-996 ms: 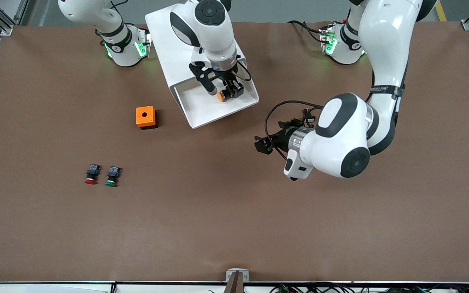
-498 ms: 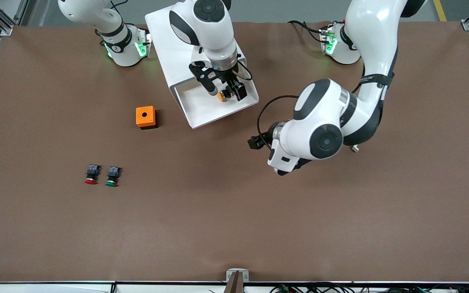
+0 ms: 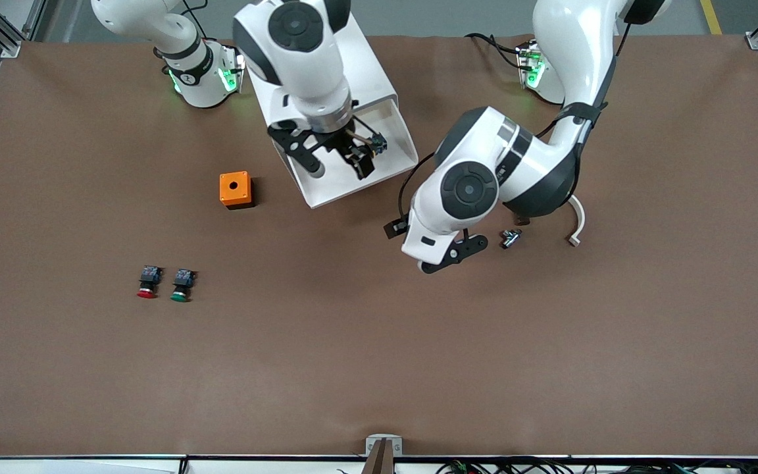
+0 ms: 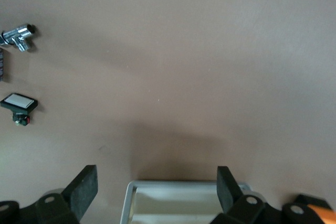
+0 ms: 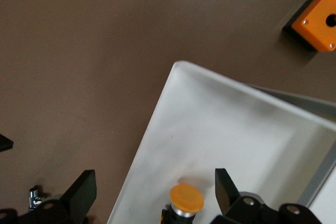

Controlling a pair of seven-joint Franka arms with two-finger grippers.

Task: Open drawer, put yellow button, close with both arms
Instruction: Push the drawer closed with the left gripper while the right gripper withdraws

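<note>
The drawer point(image 3: 360, 189) stands pulled out of the white cabinet point(image 3: 369, 72), its white tray point(image 5: 220, 124) open to above. The yellow button point(image 5: 186, 199) lies in the tray on its side, cap toward the tray's rim. My right gripper point(image 3: 337, 168) hangs open over the tray, and in the right wrist view the right gripper point(image 5: 155, 187) straddles the button without touching it. My left gripper point(image 3: 395, 228) is open and holds nothing, high over the table just off the drawer's corner nearest the left arm. That tray corner point(image 4: 184, 184) shows between the left gripper's point(image 4: 155, 187) fingers.
An orange box point(image 3: 235, 189) with a hole sits beside the drawer toward the right arm's end. A red button point(image 3: 147, 282) and a green button point(image 3: 181, 285) lie nearer the camera. A chrome fitting point(image 3: 509, 238) and a curved white piece point(image 3: 575, 227) lie by the left arm.
The right gripper opened, let the yellow button drop into the tray and lifted a little. The left arm swung its hand toward the drawer, uncovering the chrome fitting.
</note>
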